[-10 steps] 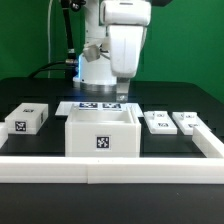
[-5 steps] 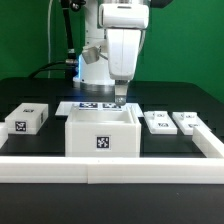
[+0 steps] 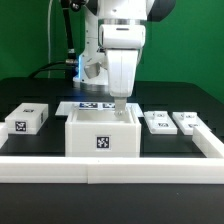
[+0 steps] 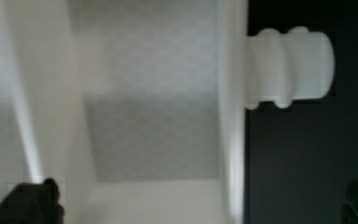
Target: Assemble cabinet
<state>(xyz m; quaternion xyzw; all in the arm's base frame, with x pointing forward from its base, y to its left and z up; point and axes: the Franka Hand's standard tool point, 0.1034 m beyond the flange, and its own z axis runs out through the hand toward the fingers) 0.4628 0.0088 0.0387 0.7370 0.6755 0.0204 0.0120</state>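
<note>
One long white rail lies closest to you across the bench, in front of the cabinet body. The cabinet body, an open-topped white box, sits upright just behind the middle of that rail, with a square tag on its front wall.

On the exterior view's left of the cabinet body, you have a single white tagged block, set apart from it. On the exterior view's right lie two flatter tagged blocks, the near one just beside the cabinet body and the far one beyond it.

Behind the cabinet body the marker board lies flat on the bench.

The end effector hangs at the cabinet body's rear rim, toward the exterior view's right corner. In the wrist view you look down into the box past one of its walls, with a ribbed white peg on the outer side of that wall. One dark fingertip shows inside the box and a fainter one outside it, so the end effector is released, its jaws wide apart, gripping nothing.

Farthest back stands the arm's white base.
</note>
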